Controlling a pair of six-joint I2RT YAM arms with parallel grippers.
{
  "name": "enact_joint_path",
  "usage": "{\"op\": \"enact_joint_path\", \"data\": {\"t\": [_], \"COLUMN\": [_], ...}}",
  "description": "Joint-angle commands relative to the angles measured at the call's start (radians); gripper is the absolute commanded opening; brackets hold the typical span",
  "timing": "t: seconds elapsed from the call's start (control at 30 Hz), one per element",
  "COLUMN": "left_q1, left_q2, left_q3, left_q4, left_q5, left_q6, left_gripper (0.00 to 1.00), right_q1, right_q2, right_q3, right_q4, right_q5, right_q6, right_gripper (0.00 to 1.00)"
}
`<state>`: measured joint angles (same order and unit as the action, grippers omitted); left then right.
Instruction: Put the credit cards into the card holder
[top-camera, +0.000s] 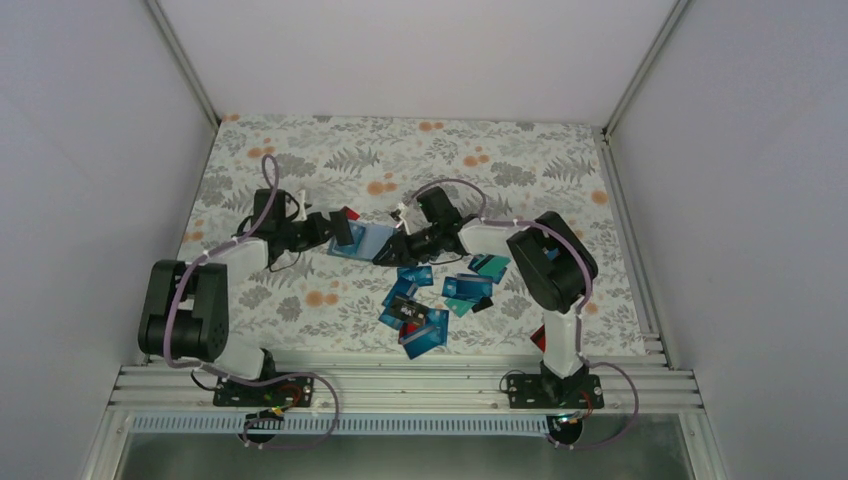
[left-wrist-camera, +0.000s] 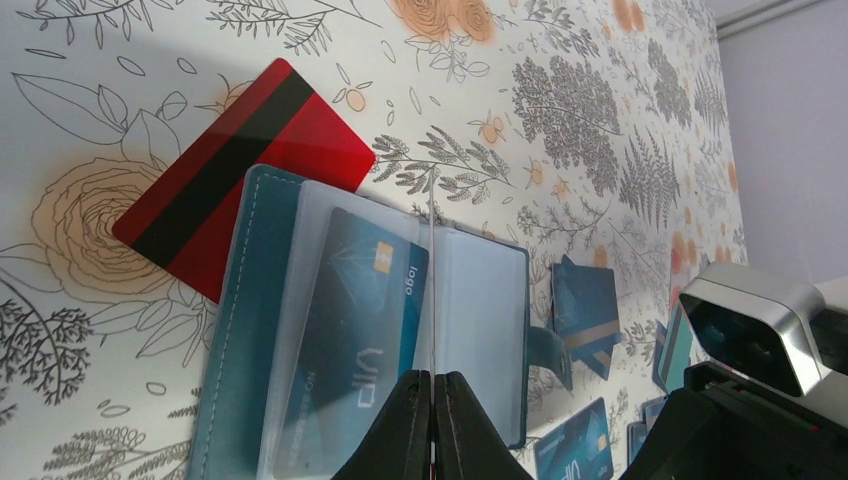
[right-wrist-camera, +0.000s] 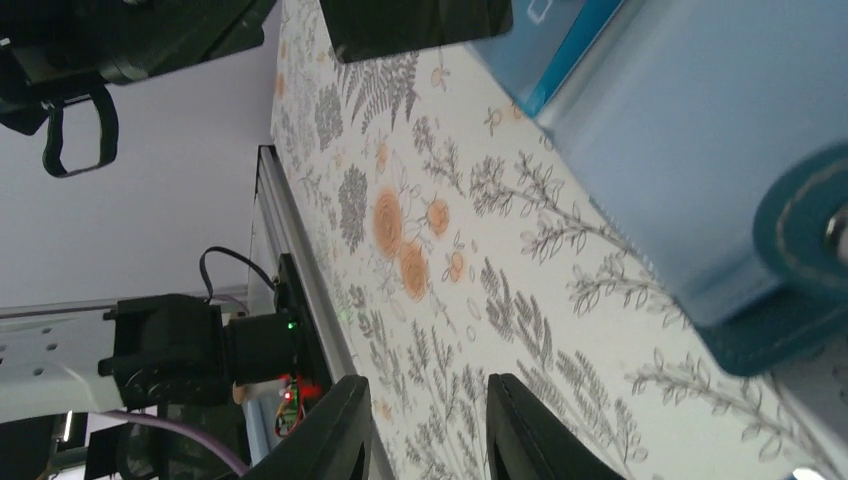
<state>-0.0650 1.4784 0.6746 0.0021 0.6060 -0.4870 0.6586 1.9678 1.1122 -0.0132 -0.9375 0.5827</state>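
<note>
**Teal soft card holder open, black card held**

Your card holder is lying open on the floral tabletop, a teal plastic card sitting in its clear sleeve. Your left claw is holding a black card. A red striped card is peeking from beneath. Your right claw is hovering alongside, parted and empty.

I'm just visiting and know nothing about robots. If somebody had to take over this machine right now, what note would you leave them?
Left gripper: shut, pinching a black card above the open card holder.
Right gripper: open and empty, just beside the holder.
Done: one blue card sits in a clear pocket.
Left: a red card lying partly under the holder's edge, and the loose cards scattered nearer the robot.
</note>
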Motion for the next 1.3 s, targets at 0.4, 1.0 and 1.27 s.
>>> {"op": "enact_joint_path", "data": {"t": [0.4,1.0,1.27], "left_q1": [-0.005,-0.060,-0.067], "left_q2": [0.156,0.231,0.241], "left_q3": [0.002,0.014,0.016], "left_q4": [0.194,0.241,0.266], "left_q5": [0.110,0.118,0.137], "left_q6": [-0.010,-0.043,-0.065], "left_gripper": [0.02,0.02,0.02], "right_q1": [-0.042,-0.090,-0.092], "right_q2": [0.145,0.183,0.193], "right_q3": [0.138,0.111,0.103], "right_q4": [-0.088,-0.124,-0.123], "right_q5": [0.112,0.110,0.105], "right_q6": [-0.017,-0.076,-0.083], "right_gripper": [0.24,0.18,0.16]}}
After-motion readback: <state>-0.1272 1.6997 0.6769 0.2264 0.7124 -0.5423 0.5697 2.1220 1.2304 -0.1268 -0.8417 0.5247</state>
